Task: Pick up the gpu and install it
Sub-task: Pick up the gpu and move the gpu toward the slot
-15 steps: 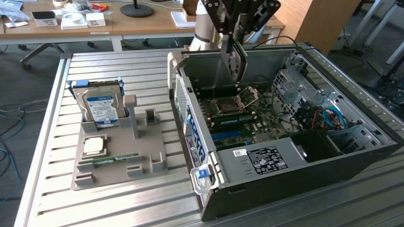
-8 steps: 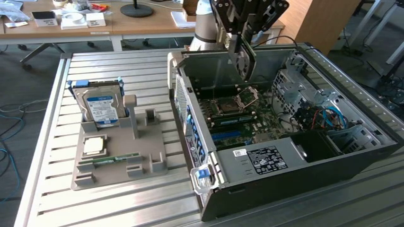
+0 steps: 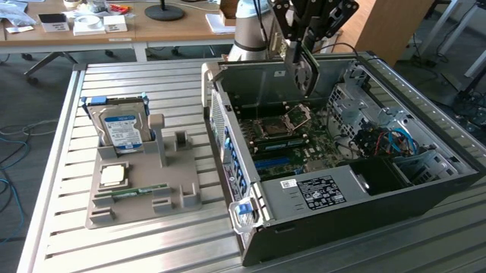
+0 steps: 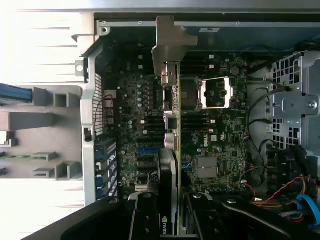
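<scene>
Slatted aluminium table [image 3: 152, 244] carries the whole job on my exterior feed, with a wooden desk [image 3: 167, 28] behind it at 12 o'clock. Reading that feed as a dial, the open computer case [image 3: 342, 222] lies on its side from the centre out towards 4 o'clock, its motherboard [image 3: 304, 142] facing up. At 9 o'clock I see the grey parts fixture [image 3: 140, 207]. It holds the hard drive [image 3: 122, 131] standing at its far end, a square processor chip [image 3: 114, 175] lying flat, and the green RAM stick [image 3: 140, 191] just nearer the camera than the chip.

My gripper [image 3: 300, 51] hangs at about 1 o'clock, over the rear part of the case. Its fingers [image 4: 145, 217] are closed narrowly on the gpu [image 3: 304, 71], one on each face, and the card hangs on edge below them, clear of the board. Through the wrist camera I look straight down the card's thin edge. Its metal bracket [image 4: 167, 45] is at the end farthest from the fingers, and the processor socket [image 4: 207, 92] lies just beside the card's line. I cannot tell how high the card sits above the slots.
</scene>
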Robot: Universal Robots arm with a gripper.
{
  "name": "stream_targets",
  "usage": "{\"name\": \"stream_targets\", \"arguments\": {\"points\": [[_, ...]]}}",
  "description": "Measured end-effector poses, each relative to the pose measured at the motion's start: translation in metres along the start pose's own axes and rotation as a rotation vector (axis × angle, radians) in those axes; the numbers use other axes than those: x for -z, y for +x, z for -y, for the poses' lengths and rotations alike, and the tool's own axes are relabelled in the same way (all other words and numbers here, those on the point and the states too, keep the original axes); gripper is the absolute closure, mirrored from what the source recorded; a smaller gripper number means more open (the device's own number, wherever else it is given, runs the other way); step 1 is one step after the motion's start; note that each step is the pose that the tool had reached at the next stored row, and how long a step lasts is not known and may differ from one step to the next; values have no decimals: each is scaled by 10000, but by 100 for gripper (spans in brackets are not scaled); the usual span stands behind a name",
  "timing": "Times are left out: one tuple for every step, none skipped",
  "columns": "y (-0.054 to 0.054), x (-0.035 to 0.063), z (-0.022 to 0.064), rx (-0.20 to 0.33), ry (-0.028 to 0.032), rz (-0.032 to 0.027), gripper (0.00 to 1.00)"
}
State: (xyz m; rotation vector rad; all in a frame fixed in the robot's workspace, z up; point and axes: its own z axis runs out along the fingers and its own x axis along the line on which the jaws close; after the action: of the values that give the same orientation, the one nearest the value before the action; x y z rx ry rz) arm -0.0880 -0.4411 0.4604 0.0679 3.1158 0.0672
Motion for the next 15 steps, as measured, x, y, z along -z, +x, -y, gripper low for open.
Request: {"name": "stream_targets", "arguments": {"points": [[-27, -1, -1, 1, 0, 0, 73], [-54, -1, -2, 2, 1, 0, 73], [-80, -2, -4, 2, 1, 0, 73], [-105, -3, -5, 1, 0, 0, 73], [-130, -4, -6, 1, 1, -1, 73], [-155, -5, -7, 0, 0, 0, 73], [-184, -6, -8, 1, 0, 0, 73], [-211, -6, -9, 2, 0, 0, 73], [-237, -7, -10, 1, 0, 0, 73], [-262, -8, -11, 1, 0, 0, 73], [-286, -8, -12, 0, 0, -1, 73], [-310, -9, -13, 0, 0, 0, 73], [-335, -10, -14, 1, 0, 0, 73], [-359, -11, -15, 1, 0, 0, 73], [-383, -11, -16, 1, -1, 0, 73]]}}
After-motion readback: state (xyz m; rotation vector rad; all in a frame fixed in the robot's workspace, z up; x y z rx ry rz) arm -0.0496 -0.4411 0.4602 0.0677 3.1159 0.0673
